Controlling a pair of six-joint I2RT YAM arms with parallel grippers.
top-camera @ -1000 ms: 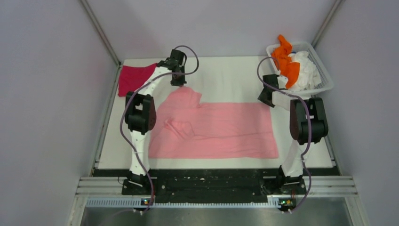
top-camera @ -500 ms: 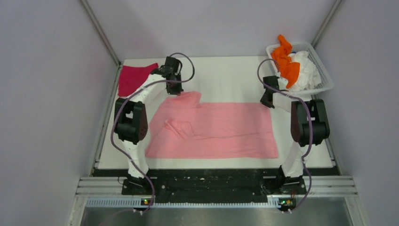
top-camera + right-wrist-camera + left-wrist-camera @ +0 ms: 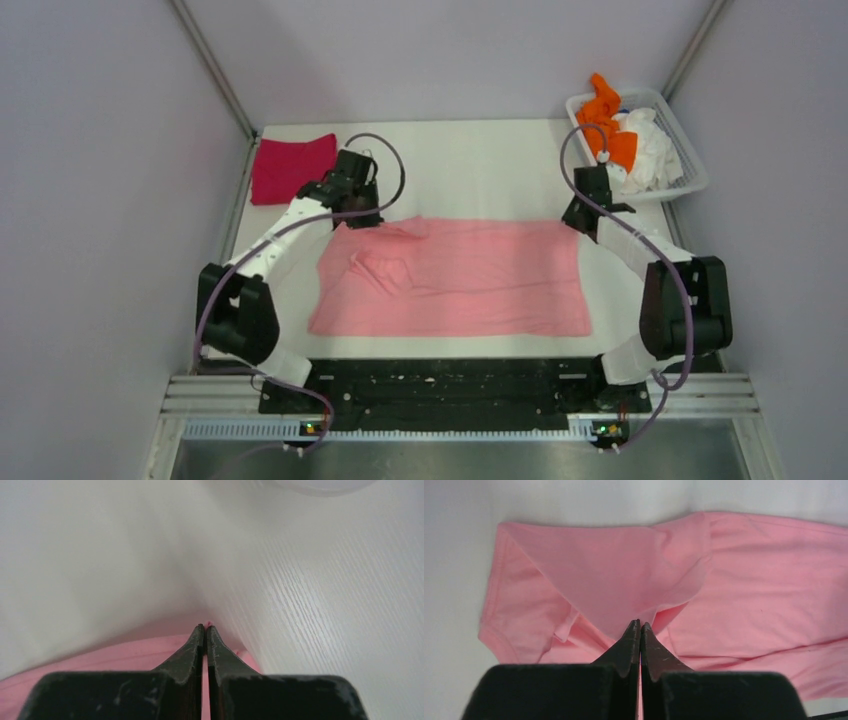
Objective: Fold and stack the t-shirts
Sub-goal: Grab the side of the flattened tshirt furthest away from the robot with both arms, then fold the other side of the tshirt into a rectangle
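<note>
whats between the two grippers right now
In the top view, the far edge of the pink t-shirt fills the whole stretch from the left gripper to the right gripper, the right one shut on its right end, the left one on the tip of a sleeve.

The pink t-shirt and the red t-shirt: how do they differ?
The pink t-shirt is large and spread open; the red t-shirt is small and folded. The pink one is pinched at the tip of its far sleeve by the left pincer and at its far right corner by the right pincer; the red one lies untouched, far left. Both lie on the table.
</note>
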